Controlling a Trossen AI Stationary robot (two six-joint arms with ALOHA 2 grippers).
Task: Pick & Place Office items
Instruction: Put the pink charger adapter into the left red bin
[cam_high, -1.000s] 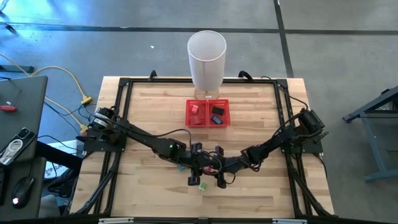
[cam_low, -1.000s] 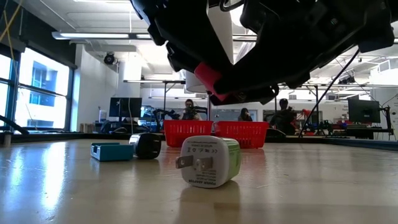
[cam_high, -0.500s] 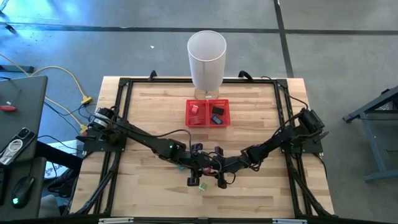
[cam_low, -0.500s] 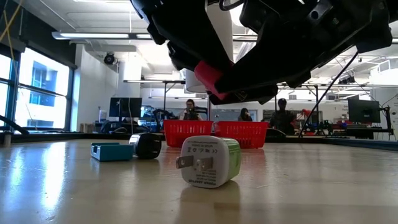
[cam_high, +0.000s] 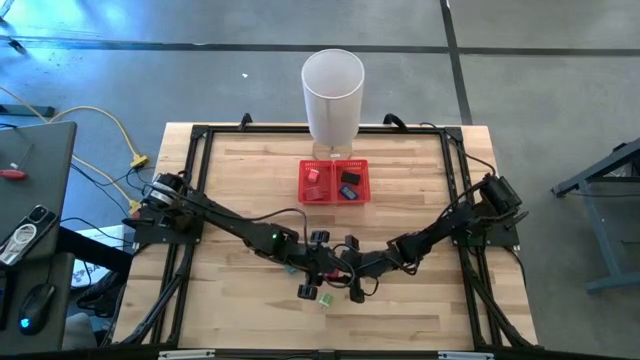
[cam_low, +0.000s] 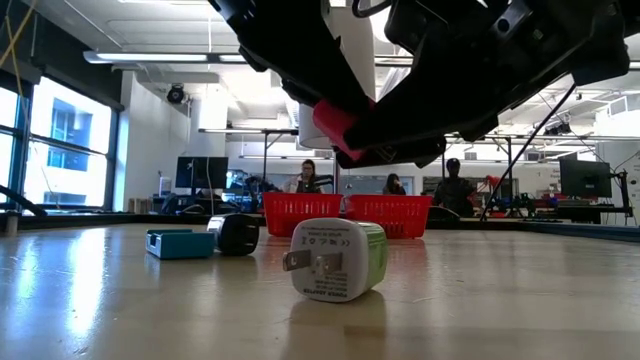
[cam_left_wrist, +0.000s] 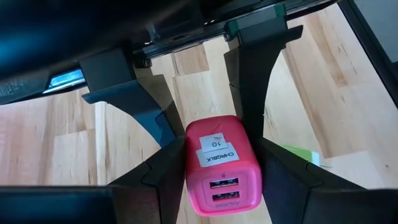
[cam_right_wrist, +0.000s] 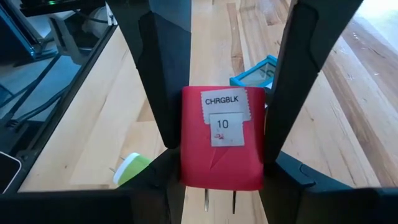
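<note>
Almost nothing has shifted since a second ago: both arms stay locked together at lower centre of the high view, and the left gripper's (cam_high: 322, 272) fingers have eased slightly apart. Pink-red block-shaped charger labelled "CHRGBLK 10" (cam_left_wrist: 221, 165) is held in the air between both grippers, above the wooden table (cam_high: 240, 180). Right gripper (cam_right_wrist: 221, 168) is clamped on its sides, prongs pointing down in the right wrist view. Left gripper's fingers (cam_left_wrist: 163, 171) sit against its flanks, so it is gripped from both ends.

Low view: green-and-white plug cube (cam_low: 335, 260) lies on the tabletop at centre frame, directly under the arms. Teal flat block (cam_low: 180, 243) and dark brown rounded piece (cam_low: 238, 234) sit left of it, touching or nearly so.

Red mesh two-compartment tray (cam_high: 335, 199) is at upper centre of the high view, small items in both compartments. Tall white cylinder bin (cam_high: 332, 95) stands just above it.
</note>
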